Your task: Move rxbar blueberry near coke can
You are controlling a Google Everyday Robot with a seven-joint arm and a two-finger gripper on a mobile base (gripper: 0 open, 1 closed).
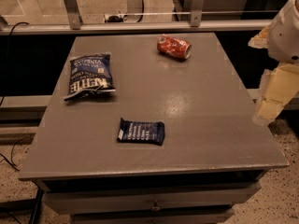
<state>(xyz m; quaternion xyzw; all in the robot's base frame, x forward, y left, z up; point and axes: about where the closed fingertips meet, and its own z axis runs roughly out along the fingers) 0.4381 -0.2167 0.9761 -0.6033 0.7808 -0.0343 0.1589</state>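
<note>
A: How is the bench [205,120] laid out?
B: Its middle is bare. The arm [286,31] hangs beyond the right edge, tool [272,97] low. It is open.
A: And the things on it?
B: One chip bag [89,75] on the left, one rxbar blueberry [140,131] near the front edge, one coke can [174,47] lying at the far back.

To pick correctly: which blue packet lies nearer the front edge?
The small flat navy bar wrapper; the larger chip bag lies farther back. The gripper hangs far right.
</note>
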